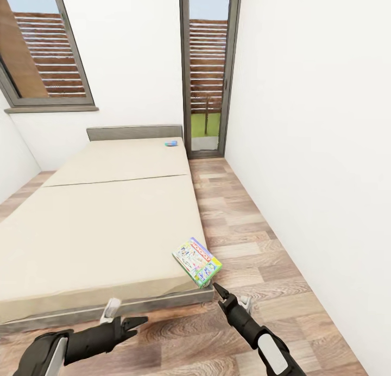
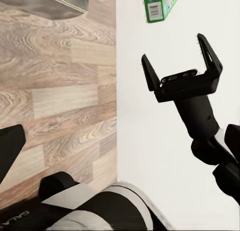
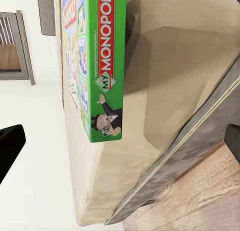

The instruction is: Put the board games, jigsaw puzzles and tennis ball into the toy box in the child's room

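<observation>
The bed (image 1: 103, 224) has a matt beige mattress that looks like smooth cloth, on a dull grey base. At the bed's near right corner lies a board game (image 1: 197, 261), a cardboard-looking box with a slightly glossy printed green surface. The floor (image 1: 244, 240) beside the bed is wood plank with visible grain and a faint sheen. The right pincer (image 1: 221, 294) and left pincer (image 1: 136, 323) look like matt black plastic. The walls (image 1: 304, 120) are plain flat white.

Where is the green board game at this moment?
In the head view, the green board game lies on the bed's near right corner, overhanging the edge, just beyond the open right gripper.
</observation>
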